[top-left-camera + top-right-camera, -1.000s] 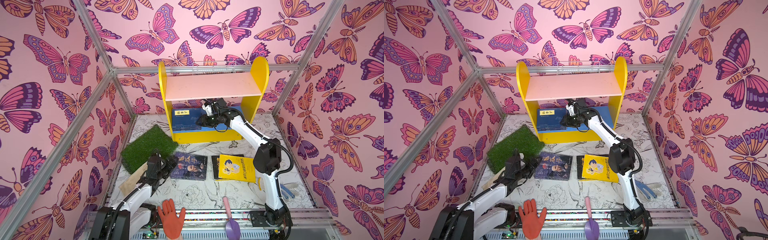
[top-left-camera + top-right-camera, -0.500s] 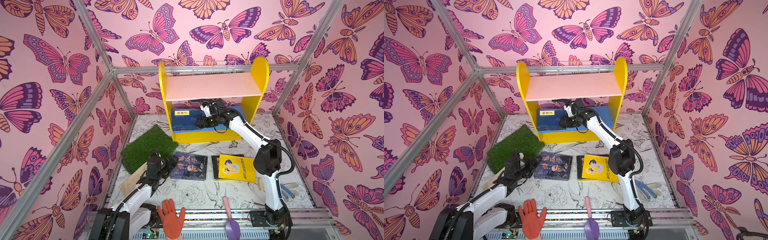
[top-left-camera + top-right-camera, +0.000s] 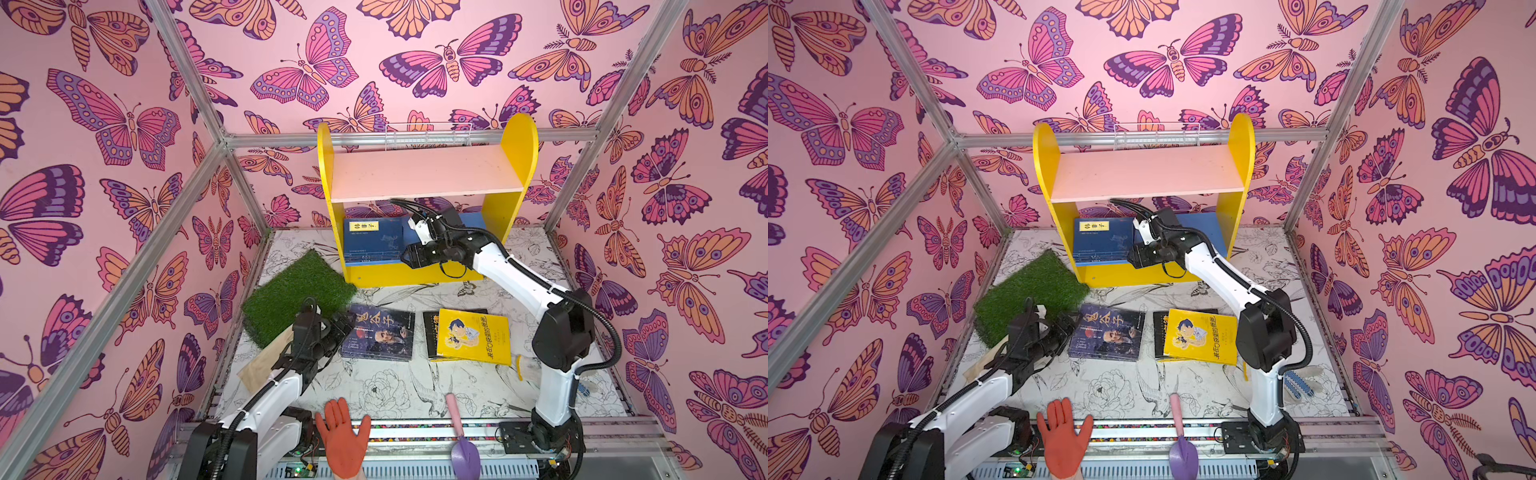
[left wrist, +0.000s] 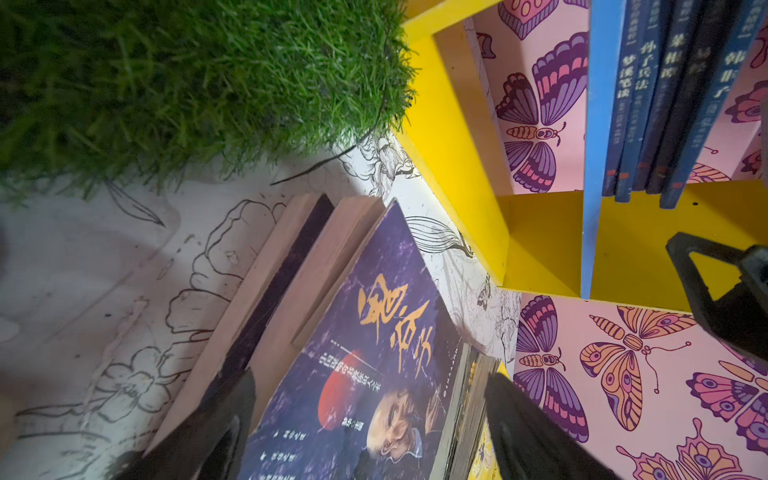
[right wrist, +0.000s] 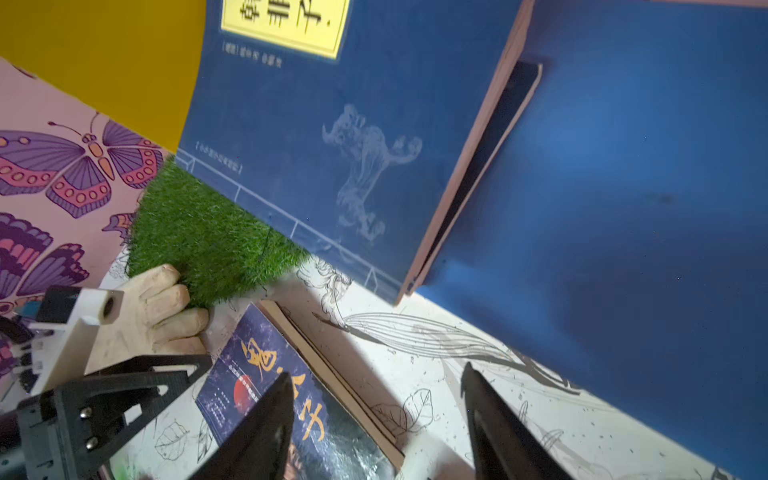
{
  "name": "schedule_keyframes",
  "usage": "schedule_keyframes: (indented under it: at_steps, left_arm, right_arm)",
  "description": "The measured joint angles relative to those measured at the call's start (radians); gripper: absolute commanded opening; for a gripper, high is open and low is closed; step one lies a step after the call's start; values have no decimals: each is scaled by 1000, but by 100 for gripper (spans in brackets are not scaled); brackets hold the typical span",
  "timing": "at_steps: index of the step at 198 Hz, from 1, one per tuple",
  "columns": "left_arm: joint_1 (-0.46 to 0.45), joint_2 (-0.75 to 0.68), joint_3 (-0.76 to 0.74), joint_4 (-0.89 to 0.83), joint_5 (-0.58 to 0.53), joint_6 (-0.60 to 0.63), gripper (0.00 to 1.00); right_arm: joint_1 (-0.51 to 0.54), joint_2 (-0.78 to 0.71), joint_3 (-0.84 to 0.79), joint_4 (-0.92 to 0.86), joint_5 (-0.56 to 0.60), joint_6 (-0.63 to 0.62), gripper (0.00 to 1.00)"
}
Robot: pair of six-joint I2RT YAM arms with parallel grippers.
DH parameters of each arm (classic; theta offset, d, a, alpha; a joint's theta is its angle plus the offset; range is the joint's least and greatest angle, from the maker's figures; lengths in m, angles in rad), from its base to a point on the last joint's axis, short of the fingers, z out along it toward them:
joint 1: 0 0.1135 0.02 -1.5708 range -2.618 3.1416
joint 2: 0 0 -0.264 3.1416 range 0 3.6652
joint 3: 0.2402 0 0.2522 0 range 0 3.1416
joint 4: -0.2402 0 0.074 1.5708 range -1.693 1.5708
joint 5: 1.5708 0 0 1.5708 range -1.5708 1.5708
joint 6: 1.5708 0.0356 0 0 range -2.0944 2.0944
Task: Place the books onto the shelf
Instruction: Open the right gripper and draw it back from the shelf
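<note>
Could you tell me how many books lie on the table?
4: two dark portrait books stacked by the left claw; yellow book atop black book. Others may hide.

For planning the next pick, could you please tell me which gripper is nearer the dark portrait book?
Left. The left gripper sits at the dark portrait book's edge; the right gripper is up at the shelf.

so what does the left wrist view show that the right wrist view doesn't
Only left wrist: the printed spines of the navy books stacked on the shelf. Only right wrist: the top navy cover with its yellow title label, and a beige glove. Both: the grass mat, the dark portrait book on the table, the shelf's yellow panel.
</note>
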Motion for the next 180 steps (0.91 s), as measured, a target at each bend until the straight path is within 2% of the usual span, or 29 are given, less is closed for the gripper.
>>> schedule_keyframes:
  at_steps: [25,60,122,180]
  left_arm:
    - [0,-24,0,-30,-30,0,89]
    - [1,-43,0,-81,-77,0,89]
    - [1,-46,0,-160,-103,4,89]
    - [1,-51,0,-183,-103,20,89]
  right_arm:
    - [49,-41,-61,9,42,-19,59]
    - [108,-21,-45,9,62,-16,54]
    - [121,173,185,-10,62,30,54]
    - [123,261,366,-97,58,32,53]
